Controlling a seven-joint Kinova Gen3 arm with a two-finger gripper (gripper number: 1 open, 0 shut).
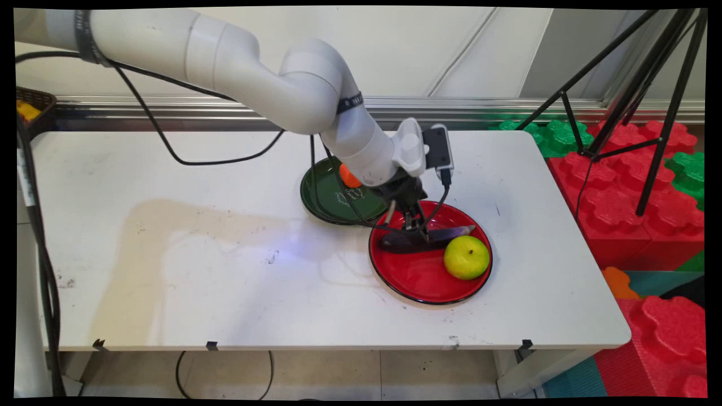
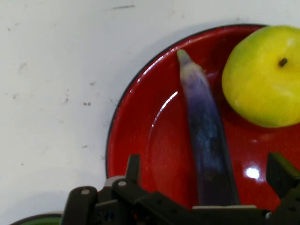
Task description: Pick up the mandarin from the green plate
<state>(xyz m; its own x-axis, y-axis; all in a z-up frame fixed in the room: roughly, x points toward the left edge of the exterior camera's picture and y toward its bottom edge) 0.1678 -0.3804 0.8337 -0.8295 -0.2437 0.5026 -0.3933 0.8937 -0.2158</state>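
A long purple eggplant [image 1: 428, 238] [image 2: 206, 126] lies on a red plate [image 1: 420, 285] [image 2: 136, 140] beside a yellow-green apple [image 1: 466, 257] [image 2: 265, 75]. My gripper [image 1: 416, 228] [image 2: 207, 164] is held above the plate over the eggplant's thick end and is open. One finger stands on each side of the eggplant, with clear gaps between the fingers [image 2: 133, 165] and its skin. The apple sits to the right of the gripper, apart from it.
A dark green plate [image 1: 324, 197] with a small orange thing [image 1: 348, 177] on it lies just behind the red plate, partly under the arm. Black cables [image 1: 169, 149] trail across the table's back. A black tripod [image 1: 615, 107] and red and green foam blocks [image 1: 632, 192] stand right of the table.
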